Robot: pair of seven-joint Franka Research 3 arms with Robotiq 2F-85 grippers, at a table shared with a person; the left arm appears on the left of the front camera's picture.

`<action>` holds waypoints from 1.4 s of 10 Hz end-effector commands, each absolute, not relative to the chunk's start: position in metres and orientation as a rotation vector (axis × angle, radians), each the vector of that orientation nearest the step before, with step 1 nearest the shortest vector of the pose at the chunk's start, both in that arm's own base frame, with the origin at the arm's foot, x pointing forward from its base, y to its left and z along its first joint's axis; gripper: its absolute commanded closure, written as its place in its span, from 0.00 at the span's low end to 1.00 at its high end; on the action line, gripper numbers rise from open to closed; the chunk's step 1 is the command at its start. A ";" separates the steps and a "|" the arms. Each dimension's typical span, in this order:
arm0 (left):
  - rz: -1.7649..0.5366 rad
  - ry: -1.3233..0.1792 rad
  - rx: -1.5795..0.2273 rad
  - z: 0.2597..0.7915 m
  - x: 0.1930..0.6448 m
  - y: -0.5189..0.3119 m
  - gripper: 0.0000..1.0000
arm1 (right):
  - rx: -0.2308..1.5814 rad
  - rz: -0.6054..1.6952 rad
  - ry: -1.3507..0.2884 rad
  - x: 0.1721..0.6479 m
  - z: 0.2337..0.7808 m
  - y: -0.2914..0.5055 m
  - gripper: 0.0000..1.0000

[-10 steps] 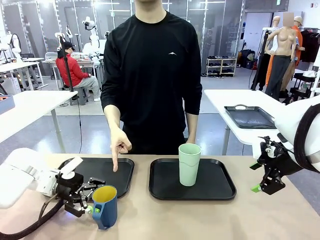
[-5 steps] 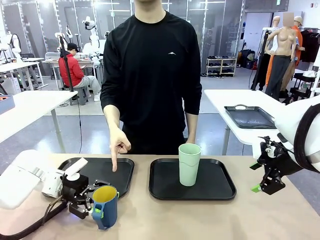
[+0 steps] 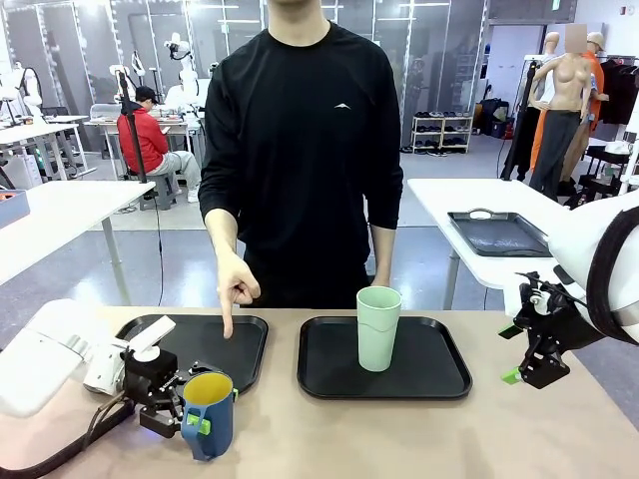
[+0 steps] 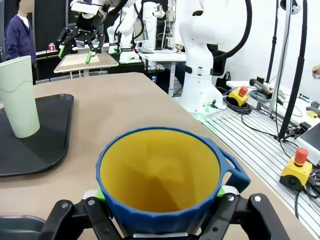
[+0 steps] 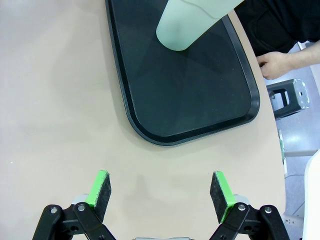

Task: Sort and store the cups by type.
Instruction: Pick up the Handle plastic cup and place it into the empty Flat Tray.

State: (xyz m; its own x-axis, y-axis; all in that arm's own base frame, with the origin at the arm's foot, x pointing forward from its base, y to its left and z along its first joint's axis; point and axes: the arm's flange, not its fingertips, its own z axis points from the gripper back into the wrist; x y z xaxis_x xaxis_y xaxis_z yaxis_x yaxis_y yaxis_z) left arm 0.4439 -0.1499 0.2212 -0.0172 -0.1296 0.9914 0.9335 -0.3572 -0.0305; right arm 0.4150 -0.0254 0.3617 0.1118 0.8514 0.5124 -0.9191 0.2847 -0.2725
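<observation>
Left pincer [image 3: 192, 416] clamped on blue cup [image 3: 208, 413], pads on both sides, handle outside the grip

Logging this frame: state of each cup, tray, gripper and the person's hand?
blue cup: upright on table, clamped
mint tumbler: upright on right tray
left tray: nothing on it
left gripper: shut on blue cup
right gripper: open, holding nothing
person's hand: pointing at left tray
</observation>
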 end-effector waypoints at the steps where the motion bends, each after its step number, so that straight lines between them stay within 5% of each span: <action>1: -1.554 -0.932 -1.383 0.219 0.448 -0.149 0.57 | 0.119 1.303 -0.649 0.414 0.362 -0.025 0.00; 8: -1.381 -1.113 -1.311 0.348 0.485 -0.094 0.57 | 0.119 1.303 -0.649 0.414 0.362 -0.025 0.00; 14: -1.331 -1.128 -1.201 0.373 0.506 -0.070 0.57 | 0.119 1.303 -0.649 0.414 0.362 -0.025 0.00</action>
State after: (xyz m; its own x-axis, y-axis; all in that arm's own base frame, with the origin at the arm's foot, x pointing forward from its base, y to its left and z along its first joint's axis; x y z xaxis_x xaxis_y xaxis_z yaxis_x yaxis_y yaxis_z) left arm 0.5077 -0.0699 0.3677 -0.0380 -0.0663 0.9971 0.9943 -0.1016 0.0311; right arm 0.4150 -0.0254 0.3617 0.1119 0.8514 0.5125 -0.9191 0.2848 -0.2725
